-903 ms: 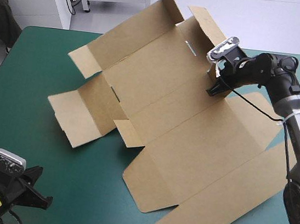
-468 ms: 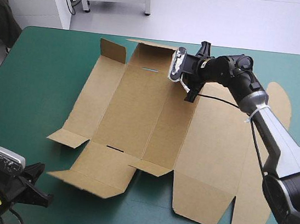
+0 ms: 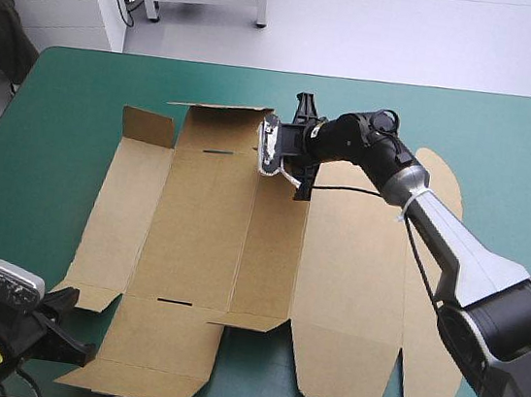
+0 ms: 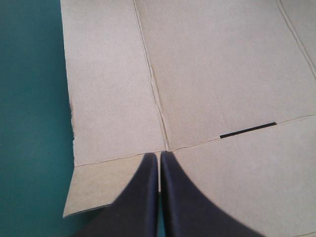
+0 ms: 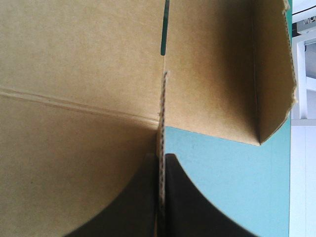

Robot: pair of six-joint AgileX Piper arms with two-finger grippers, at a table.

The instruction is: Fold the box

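With the right gripper (image 5: 161, 157) clamped on the box's (image 3: 201, 239) far flap (left gripper (image 4: 159, 157) pinched together, empty), drag low and evenly.

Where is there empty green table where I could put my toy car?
Bare teal-green cover lies between the box and the table's left edge, and in a strip beyond the box along the far edge. The middle is crowded: board everywhere, the right gripper pinching its far edge, the left gripper over its near-left corner.

Brown box (image 3: 240, 244), mostly flat on table
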